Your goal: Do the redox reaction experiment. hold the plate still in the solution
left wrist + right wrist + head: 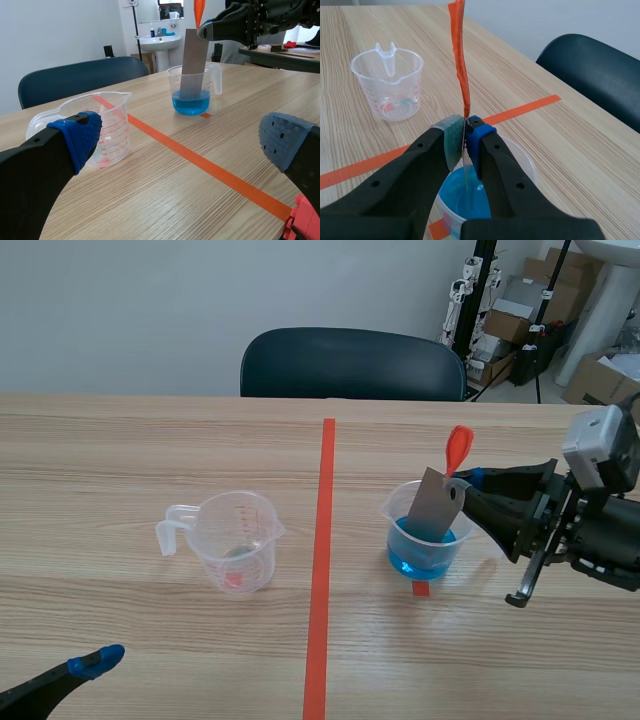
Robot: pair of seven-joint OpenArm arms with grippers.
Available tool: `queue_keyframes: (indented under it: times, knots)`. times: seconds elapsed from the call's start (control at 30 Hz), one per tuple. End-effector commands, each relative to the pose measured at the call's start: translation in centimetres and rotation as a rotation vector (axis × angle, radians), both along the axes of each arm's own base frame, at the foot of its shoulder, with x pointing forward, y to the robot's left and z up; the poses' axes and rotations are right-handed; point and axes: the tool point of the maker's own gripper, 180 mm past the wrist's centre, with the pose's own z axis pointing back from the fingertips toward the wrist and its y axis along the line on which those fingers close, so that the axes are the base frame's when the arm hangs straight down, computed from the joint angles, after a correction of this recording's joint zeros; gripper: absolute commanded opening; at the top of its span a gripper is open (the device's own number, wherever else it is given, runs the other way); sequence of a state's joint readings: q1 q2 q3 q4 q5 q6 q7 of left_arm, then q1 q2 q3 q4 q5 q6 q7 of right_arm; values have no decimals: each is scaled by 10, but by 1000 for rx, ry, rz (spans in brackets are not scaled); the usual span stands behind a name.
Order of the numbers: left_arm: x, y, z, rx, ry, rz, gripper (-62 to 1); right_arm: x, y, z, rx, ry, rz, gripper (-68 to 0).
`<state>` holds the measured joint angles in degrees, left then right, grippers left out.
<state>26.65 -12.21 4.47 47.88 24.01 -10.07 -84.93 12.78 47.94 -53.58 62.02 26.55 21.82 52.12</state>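
We're looking across a pale wooden table [150, 460] to a dark blue chair [350, 362] tucked in at its far edge, with a plain whitish wall [120, 310] behind it. Over in the far corner we spot stacked cardboard boxes [508, 325], black stand poles [483, 300] and a white washbasin [161, 40].
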Motion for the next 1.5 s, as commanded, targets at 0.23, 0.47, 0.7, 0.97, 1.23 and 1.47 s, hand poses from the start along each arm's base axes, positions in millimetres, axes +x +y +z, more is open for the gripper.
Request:
queue_keyframes:
  times: [0.23, 0.47, 0.7, 0.97, 1.23, 1.47]
  knots:
    - [3, 0, 8, -20, -37, 5, 14, 21, -14, 8, 37, 35, -98, -669]
    - [3, 0, 8, -20, -37, 5, 14, 22, -15, 8, 46, 48, -110, -669]
    - [3, 0, 8, -20, -37, 5, 14, 26, -22, 11, 72, 67, -139, -669]
    - [3, 0, 8, -20, -37, 5, 14, 26, -22, 10, 71, 67, -140, -669]
    - [3, 0, 8, -20, -37, 5, 14, 26, -22, 10, 71, 68, -140, -669]
    - [3, 0, 8, -20, -37, 5, 14, 26, -22, 10, 71, 67, -140, -669]
